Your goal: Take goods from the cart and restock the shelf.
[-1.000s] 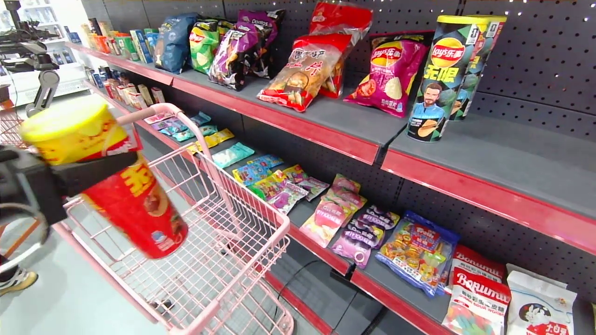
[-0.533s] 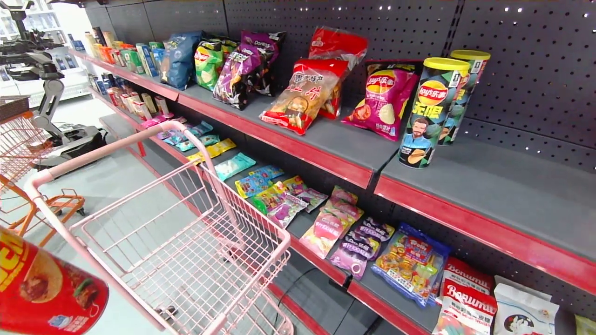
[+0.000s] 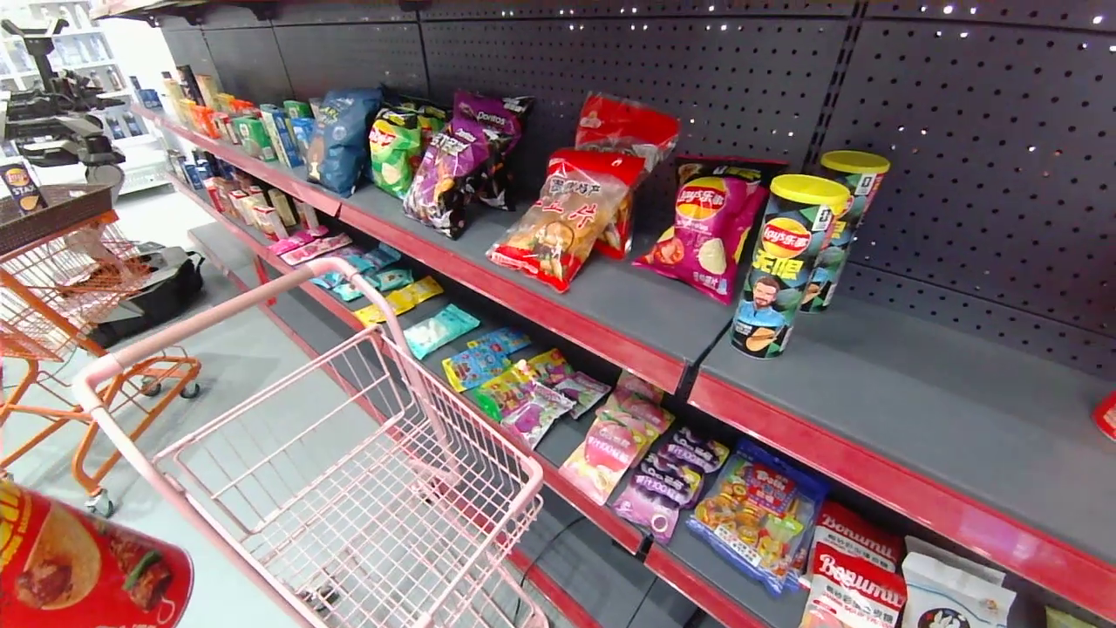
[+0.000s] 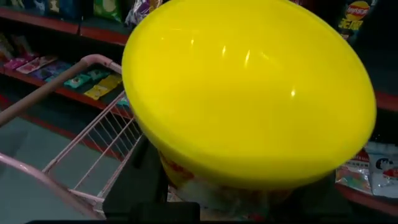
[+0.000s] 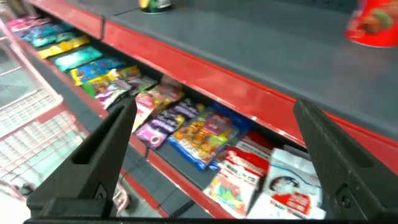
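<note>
A red chip can (image 3: 83, 576) with a yellow lid (image 4: 249, 87) hangs tilted beside the near left corner of the pink cart (image 3: 366, 471). My left gripper (image 4: 230, 196) is shut on this can just below the lid. My right gripper (image 5: 211, 168) hovers open in front of the upper shelf's red edge (image 5: 249, 93), with nothing between its fingers (image 5: 93, 162). The grey upper shelf (image 3: 924, 401) has bare room to the right of two dark green chip cans (image 3: 780, 262). Another red can (image 5: 376, 22) stands on that shelf farther right (image 3: 1107, 414).
Chip bags (image 3: 567, 218) line the upper shelf to the left of the green cans. Candy packs (image 3: 758, 515) cover the lower shelf. An orange cart (image 3: 61, 288) stands at the far left behind the pink one. The pink cart's basket looks bare.
The head camera has tilted up and the whole scene has slid down. The red can in my left gripper has dropped from upper left to the bottom left corner.
</note>
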`<state>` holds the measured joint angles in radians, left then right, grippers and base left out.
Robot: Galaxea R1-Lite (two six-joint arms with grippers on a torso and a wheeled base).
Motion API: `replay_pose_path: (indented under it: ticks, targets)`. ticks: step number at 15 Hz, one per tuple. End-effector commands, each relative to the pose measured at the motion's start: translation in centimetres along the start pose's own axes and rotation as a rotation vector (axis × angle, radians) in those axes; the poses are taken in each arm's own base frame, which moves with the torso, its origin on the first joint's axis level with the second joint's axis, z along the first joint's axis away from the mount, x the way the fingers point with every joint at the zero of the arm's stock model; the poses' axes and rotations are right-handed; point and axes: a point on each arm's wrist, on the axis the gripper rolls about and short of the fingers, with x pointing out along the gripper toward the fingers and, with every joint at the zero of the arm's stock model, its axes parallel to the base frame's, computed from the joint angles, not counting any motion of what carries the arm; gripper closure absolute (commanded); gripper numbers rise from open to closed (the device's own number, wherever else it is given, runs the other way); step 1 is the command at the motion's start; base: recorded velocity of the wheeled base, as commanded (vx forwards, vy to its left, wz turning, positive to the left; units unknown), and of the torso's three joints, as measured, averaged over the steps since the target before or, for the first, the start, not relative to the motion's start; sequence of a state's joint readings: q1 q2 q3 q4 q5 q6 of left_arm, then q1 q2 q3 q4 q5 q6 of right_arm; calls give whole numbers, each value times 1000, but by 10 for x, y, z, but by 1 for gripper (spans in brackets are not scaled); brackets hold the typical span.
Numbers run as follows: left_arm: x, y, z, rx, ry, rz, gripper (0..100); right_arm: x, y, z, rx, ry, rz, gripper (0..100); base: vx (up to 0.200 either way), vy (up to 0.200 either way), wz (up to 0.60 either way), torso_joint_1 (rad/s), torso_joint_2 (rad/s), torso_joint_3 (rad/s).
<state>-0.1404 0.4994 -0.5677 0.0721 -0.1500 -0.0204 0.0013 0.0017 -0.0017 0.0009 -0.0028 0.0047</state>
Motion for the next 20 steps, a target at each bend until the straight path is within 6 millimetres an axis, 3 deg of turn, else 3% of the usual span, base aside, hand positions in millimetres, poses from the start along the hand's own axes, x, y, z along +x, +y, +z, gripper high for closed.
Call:
replay_pose_path:
  ticks: [1,14,20]
  targets:
    - [-1,0,-2,-1,1,-1,100,0,0,0,-2,-1,0,0,0,0,-600,36,-90,-41]
    - [-9,3,-8,89,-18,174,100,0,0,0,-2,-1,0,0,0,0,-600,8,-5,-4]
    - [-12,4,-9,243,-2,273,100,0,0,0,-3,1,0,0,0,0,0,0,0,0]
